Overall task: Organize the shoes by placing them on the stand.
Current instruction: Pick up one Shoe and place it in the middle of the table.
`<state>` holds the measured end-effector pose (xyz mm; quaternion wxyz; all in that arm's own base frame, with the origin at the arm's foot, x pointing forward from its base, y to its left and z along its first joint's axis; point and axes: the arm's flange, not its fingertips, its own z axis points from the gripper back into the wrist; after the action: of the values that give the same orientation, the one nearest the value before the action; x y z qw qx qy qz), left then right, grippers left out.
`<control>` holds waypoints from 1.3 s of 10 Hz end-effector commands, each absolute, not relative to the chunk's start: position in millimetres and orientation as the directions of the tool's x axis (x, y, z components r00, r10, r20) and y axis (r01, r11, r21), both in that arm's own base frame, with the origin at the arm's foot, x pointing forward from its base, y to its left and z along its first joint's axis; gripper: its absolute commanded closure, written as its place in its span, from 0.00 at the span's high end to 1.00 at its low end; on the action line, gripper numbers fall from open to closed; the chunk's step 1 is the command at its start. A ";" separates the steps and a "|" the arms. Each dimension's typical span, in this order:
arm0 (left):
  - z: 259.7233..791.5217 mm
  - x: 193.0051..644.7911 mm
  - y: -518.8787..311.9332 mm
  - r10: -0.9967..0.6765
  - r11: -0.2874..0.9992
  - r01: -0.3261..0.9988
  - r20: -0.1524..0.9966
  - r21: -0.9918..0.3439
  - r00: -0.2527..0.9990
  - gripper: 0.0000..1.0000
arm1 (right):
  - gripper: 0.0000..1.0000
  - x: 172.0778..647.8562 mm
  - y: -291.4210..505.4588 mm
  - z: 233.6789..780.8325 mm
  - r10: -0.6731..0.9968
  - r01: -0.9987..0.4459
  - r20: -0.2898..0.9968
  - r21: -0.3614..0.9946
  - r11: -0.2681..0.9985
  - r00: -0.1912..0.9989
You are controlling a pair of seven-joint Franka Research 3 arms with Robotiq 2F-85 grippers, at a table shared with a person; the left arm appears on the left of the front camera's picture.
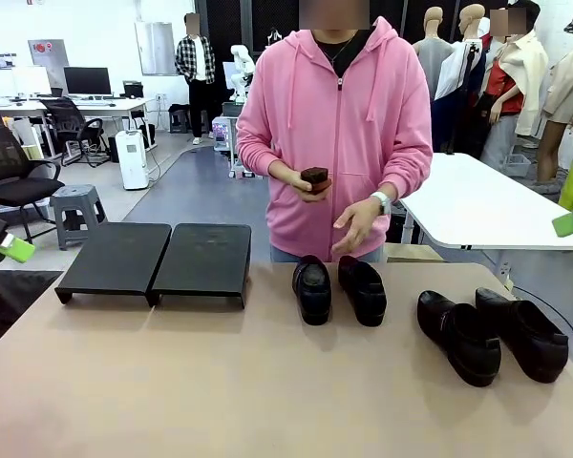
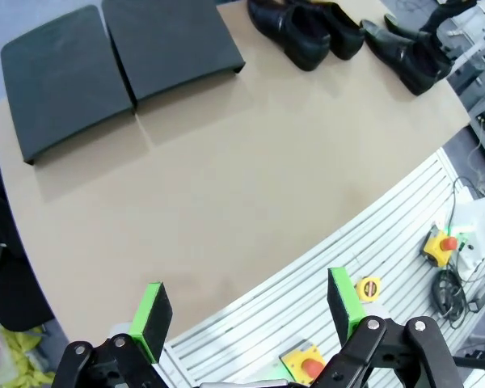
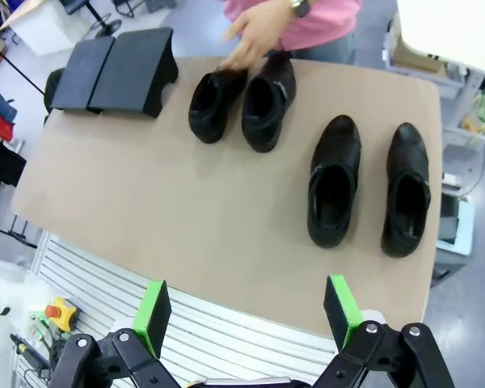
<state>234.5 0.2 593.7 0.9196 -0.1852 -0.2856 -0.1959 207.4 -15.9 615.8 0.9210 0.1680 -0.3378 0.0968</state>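
Note:
Two pairs of black glossy shoes stand on the tan table (image 1: 220,382): one pair in the middle (image 1: 312,288) (image 1: 363,289), one at the right (image 1: 458,336) (image 1: 522,332). The black two-panel stand (image 1: 158,260) sits at the far left with nothing on it. The right wrist view shows the right pair (image 3: 333,182) (image 3: 406,190) nearest, the middle pair (image 3: 214,103) and the stand (image 3: 117,73) beyond. My right gripper (image 3: 246,309) is open, high above the near edge. My left gripper (image 2: 246,303) is open too, with the stand (image 2: 113,65) and shoes (image 2: 299,36) far off.
A person in a pink hoodie stands at the far side holding a small dark object (image 1: 315,178); the other hand (image 1: 358,224) hovers over the middle pair. A white table (image 1: 477,205) stands back right. A slatted bench with a tape measure (image 2: 369,288) lies below my grippers.

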 end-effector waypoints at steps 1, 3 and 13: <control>596.0 236.0 3.1 -0.242 0.850 0.470 0.614 -0.240 0.751 1.00 | 1.00 208.1 -18.0 616.1 0.076 -0.318 0.658 0.256 0.913 0.749; 596.0 236.0 3.1 -0.242 0.850 0.470 0.614 -0.240 0.751 1.00 | 1.00 234.1 -11.4 620.9 0.055 -0.237 0.587 0.237 0.942 0.807; 596.0 236.0 3.1 -0.242 0.850 0.470 0.614 -0.240 0.751 1.00 | 1.00 350.6 -9.0 579.9 -0.012 0.010 0.263 0.008 1.000 0.965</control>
<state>234.4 2.2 595.4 0.9193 -0.1859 -0.2881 -0.1933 359.0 -7.1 582.5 0.9928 -0.0206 -0.1169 -0.0146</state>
